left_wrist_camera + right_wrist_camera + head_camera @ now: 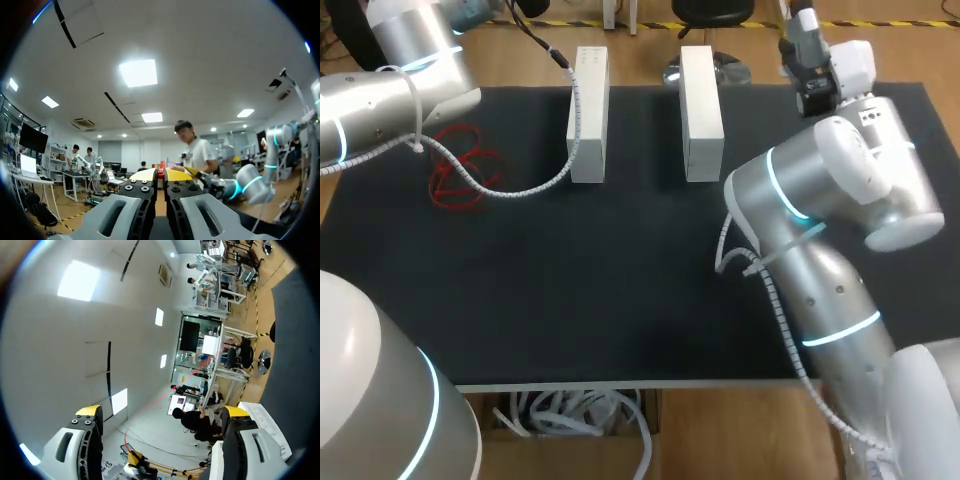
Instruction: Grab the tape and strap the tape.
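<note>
The red tape (463, 170) lies in loose loops on the black mat (620, 290) at the far left, just under my left arm (390, 90). In the left wrist view my left gripper (161, 175) is raised and points out over the room. Its yellow tips are pressed together, with a small red piece of the tape (161, 173) pinched between them. My right gripper (162, 412) is lifted at the table's far right and aimed upward, its fingers wide apart with nothing between them. My right arm (820, 200) stands over the mat's right side.
Two white rectangular blocks (588, 115) (701, 100) stand side by side at the back middle of the mat. A white corrugated cable (520, 190) from my left arm sags across the mat to the left block.
</note>
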Action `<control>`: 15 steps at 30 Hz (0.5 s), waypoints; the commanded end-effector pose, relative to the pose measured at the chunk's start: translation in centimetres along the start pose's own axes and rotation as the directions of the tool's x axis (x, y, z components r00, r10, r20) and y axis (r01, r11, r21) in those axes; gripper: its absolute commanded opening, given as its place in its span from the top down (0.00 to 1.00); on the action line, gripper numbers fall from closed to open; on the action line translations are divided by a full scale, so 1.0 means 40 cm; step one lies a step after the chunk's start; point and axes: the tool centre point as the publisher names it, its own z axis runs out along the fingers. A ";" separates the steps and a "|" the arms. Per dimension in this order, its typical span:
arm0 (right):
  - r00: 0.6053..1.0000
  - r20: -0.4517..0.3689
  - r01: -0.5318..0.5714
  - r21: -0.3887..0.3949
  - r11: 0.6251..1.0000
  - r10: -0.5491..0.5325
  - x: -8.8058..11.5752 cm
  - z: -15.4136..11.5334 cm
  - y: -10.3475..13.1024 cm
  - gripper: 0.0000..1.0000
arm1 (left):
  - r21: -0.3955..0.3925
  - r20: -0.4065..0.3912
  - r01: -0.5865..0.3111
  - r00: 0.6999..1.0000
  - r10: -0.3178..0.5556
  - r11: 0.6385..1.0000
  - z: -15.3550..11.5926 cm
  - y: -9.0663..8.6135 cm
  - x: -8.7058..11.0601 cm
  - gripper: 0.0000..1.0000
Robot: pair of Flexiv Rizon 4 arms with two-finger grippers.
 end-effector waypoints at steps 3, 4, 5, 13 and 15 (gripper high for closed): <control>0.999 -0.041 -0.039 -0.577 0.816 0.019 0.010 -0.004 -0.010 0.00 | 0.001 -0.002 -0.001 1.000 0.001 1.000 -0.001 0.001 -0.001 1.00; 0.999 -0.034 -0.040 -0.578 0.815 0.025 0.014 -0.003 -0.012 0.00 | 0.001 -0.002 -0.001 1.000 0.001 1.000 -0.001 0.001 -0.001 1.00; 0.999 -0.027 -0.046 -0.573 0.818 0.037 0.022 -0.002 -0.017 0.00 | 0.001 -0.002 -0.001 1.000 0.001 1.000 -0.001 0.001 -0.001 1.00; 0.998 -0.014 -0.055 -0.547 0.835 0.057 0.091 -0.004 -0.014 0.00 | 0.001 -0.002 -0.001 1.000 0.001 1.000 -0.001 0.001 -0.001 1.00; 0.999 -0.006 -0.039 -0.555 0.831 0.043 0.095 -0.011 -0.002 0.00 | 0.001 -0.002 -0.001 1.000 0.001 1.000 -0.001 0.001 -0.001 1.00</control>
